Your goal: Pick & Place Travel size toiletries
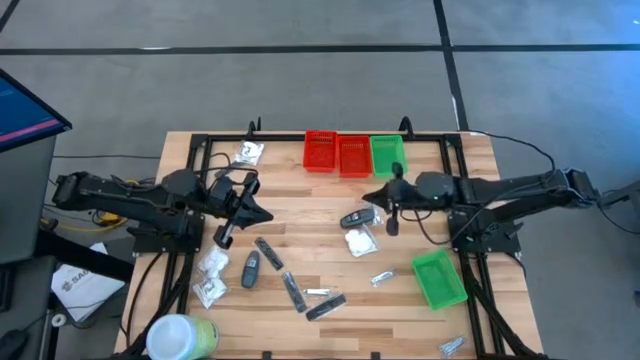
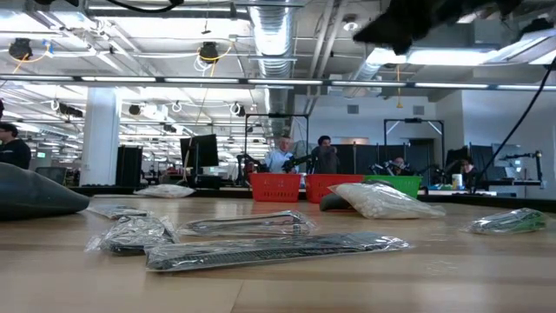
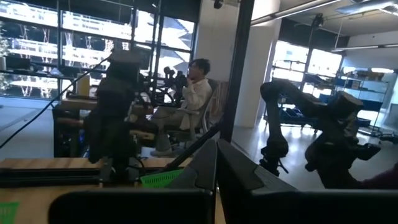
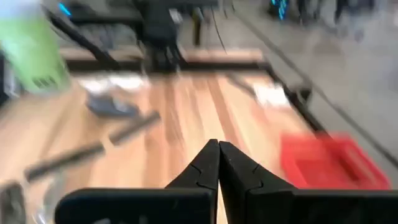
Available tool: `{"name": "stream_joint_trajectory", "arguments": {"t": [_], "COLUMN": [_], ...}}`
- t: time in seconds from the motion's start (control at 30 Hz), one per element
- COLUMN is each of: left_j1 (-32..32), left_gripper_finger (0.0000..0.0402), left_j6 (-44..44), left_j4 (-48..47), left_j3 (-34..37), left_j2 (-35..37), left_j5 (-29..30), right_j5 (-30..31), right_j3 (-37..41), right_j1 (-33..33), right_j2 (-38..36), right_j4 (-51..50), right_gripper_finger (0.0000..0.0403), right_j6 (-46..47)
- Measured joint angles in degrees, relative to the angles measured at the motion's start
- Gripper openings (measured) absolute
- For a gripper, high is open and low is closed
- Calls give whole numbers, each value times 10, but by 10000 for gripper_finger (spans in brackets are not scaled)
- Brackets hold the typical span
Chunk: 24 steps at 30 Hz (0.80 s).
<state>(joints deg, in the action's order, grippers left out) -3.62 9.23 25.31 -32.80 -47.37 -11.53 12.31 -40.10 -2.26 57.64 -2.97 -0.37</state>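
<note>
Overhead view: looks straight down on the whole pale wooden plank tabletop (image 1: pixel 300 260), two red slotted plastic bins (image 1: pixel 336 153) at 12 o'clock. Low view: sits at surface level near the 6 o'clock edge, facing 12 o'clock; the same bins (image 2: pixel 304 186) show far off, with the room behind. Left wrist view: looks level past its closed dark fingers (image 3: pixel 214 180) across the tabletop toward 3 o'clock. Right wrist view: tilts down over closed dark fingers (image 4: pixel 217 168), sharing one red bin (image 4: pixel 326 162).
</note>
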Motion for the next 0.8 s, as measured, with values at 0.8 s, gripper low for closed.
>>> {"name": "stream_joint_trajectory", "arguments": {"t": [0.8], "left_j1": [0], "left_gripper_finger": [1], "left_j6": [0], "left_j4": [0], "left_j3": [0], "left_j2": [0], "left_j5": [0], "right_j5": [-34], "right_j3": [-41], "right_j1": [52], "right_j2": [212], "right_j4": [-163], "right_gripper_finger": [138], "right_j6": [114]}}
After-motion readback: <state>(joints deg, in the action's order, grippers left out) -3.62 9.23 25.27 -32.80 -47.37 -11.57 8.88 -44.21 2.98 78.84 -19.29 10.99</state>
